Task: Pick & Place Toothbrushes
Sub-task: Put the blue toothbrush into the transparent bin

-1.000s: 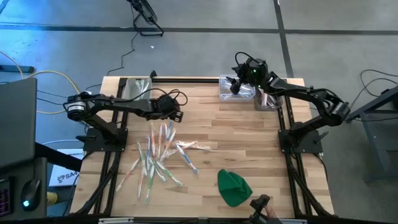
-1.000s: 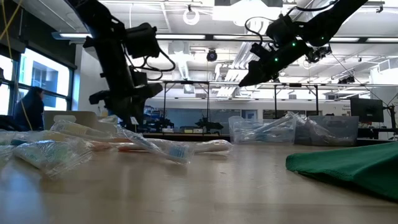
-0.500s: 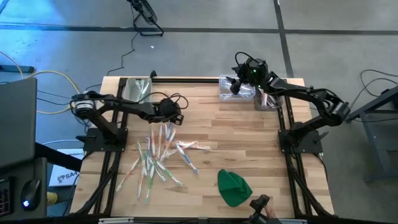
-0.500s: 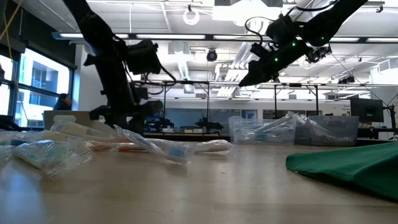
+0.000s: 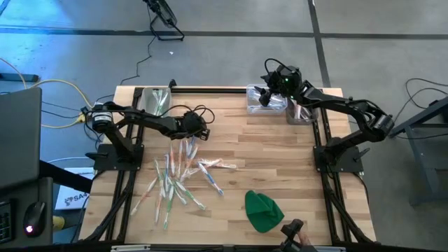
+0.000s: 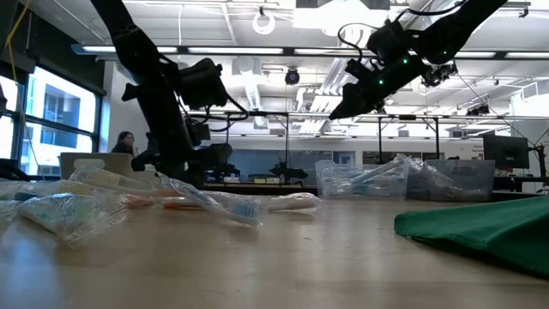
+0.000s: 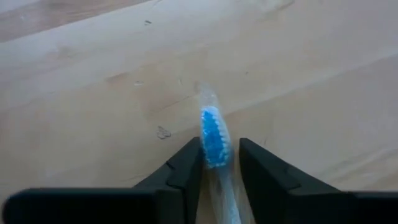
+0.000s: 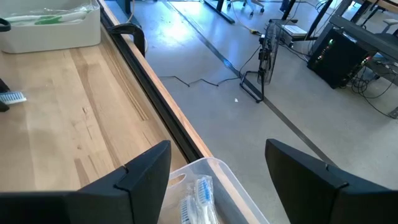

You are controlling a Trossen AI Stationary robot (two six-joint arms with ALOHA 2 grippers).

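Observation:
Several wrapped toothbrushes (image 5: 180, 171) lie scattered on the wooden table's near left. My left gripper (image 5: 198, 134) is down at the pile's far end. In the left wrist view its fingers are closed in on one blue-bristled toothbrush (image 7: 214, 134) that lies on the wood. My right gripper (image 8: 217, 168) hangs open above a clear bin (image 8: 205, 171) at the far right, which has toothbrushes (image 8: 199, 194) in it. My left gripper (image 7: 217, 165) has the wrapped toothbrush's head end (image 7: 215, 149) between its two fingers, one on each long side. The fingers slant down from the table's left and lie along the brush. The toothbrush rests flat on the table, its bristled tip poking out past the fingertips.
A second clear bin (image 5: 154, 100) with toothbrushes stands at the far left, and another (image 5: 301, 112) is beside the right one. A green cloth lump (image 5: 262, 210) lies near the front right. A person (image 6: 124, 142) moves in the room behind.
My left gripper has come down toward the table and a little toward the near edge, onto the far end of the toothbrush pile. The toothbrushes have stayed in place.

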